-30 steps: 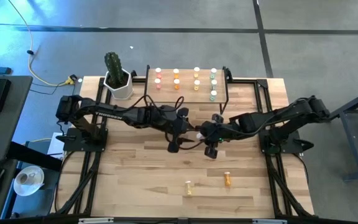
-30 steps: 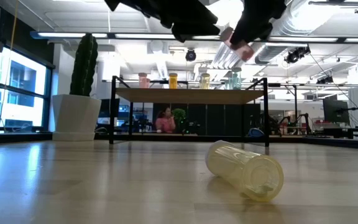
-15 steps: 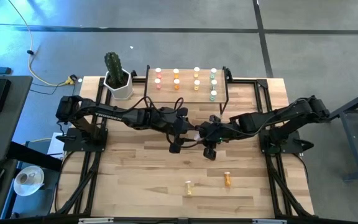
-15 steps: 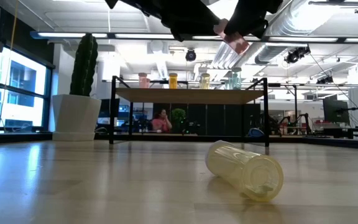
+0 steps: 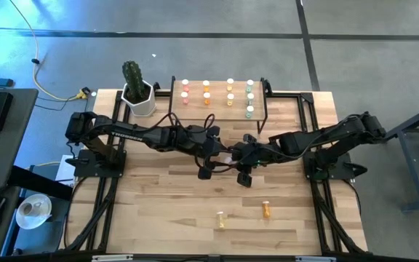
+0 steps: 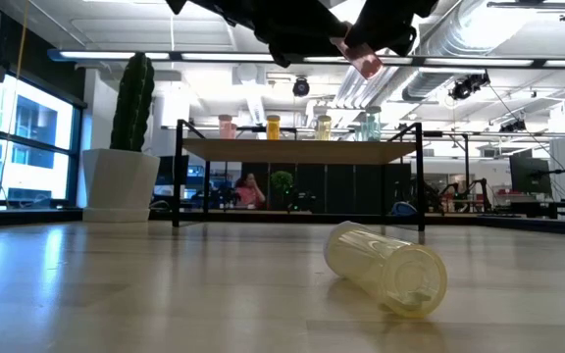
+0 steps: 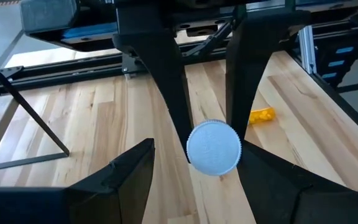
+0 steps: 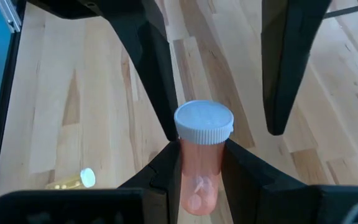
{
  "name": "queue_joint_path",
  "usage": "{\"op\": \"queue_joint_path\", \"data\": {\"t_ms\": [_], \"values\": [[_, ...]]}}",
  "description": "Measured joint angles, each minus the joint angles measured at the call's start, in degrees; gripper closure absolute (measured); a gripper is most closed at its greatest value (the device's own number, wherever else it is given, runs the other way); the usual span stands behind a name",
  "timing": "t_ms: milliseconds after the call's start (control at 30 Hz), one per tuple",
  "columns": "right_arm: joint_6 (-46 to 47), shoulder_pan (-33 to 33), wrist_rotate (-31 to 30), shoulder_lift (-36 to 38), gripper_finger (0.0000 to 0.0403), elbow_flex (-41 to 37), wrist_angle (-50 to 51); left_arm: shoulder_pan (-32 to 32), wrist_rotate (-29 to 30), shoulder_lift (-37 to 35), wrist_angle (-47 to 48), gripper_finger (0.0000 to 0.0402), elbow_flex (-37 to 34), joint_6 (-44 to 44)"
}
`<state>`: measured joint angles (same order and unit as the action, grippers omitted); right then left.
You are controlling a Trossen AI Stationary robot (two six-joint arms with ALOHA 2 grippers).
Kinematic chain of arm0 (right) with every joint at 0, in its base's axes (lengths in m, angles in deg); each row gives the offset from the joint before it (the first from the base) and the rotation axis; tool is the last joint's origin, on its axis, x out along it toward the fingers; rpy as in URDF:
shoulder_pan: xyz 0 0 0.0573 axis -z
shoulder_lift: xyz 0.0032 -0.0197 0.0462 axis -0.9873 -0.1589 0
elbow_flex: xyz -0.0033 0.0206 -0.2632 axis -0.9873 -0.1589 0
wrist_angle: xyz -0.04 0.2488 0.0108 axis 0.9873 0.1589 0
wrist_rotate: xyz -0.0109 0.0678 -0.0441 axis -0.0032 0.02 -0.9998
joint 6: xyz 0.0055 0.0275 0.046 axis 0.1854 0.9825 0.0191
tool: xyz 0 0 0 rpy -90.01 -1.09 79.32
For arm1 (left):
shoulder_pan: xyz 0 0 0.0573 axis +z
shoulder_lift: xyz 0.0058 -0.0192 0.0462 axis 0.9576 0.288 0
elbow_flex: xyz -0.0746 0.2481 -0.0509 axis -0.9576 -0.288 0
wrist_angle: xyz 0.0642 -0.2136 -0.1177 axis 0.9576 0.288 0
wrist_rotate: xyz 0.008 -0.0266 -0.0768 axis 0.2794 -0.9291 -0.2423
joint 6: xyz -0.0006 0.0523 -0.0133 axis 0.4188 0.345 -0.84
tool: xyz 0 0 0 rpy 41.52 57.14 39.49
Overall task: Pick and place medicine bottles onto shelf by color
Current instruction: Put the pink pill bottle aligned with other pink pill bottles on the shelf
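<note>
1. Since a second ago the pink bottle has slid a little toward the left arm, and the right gripper has moved with it. Nothing else has changed place.
2. Your right gripper is squeezed shut on that pink bottle. It holds the bottle up in the air over the middle of the table, white cap pointing at the left arm.
3. Your left gripper is just beside it with its fingers spread open on both sides of the cap. It is not holding anything. It looks like the bottle is being passed from one arm to the other.
4. The shelf sits at the far edge of the table. Many bottles already stand on it in color rows: pink, orange, yellow and green.
5. Still to do: this pink bottle, plus a yellow bottle and an orange bottle lying near the front edge.
6. So most of the job looks done.
</note>
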<state>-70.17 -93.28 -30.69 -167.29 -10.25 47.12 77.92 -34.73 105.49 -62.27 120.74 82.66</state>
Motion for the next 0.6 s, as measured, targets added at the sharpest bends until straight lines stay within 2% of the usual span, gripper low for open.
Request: {"op": "queue_joint_path", "data": {"t_ms": [267,600], "values": [[-0.41,0.02,-0.02,0.0,0.032,0.0,0.0,0.01,-3.51,0.02,-0.04,0.0221,0.0,-0.81],[-0.42,0.04,-0.04,0.0,0.032,0.0,-0.02,0.21,-3.49,0.02,-0.86,0.0265,0.0,-2.95]]}}
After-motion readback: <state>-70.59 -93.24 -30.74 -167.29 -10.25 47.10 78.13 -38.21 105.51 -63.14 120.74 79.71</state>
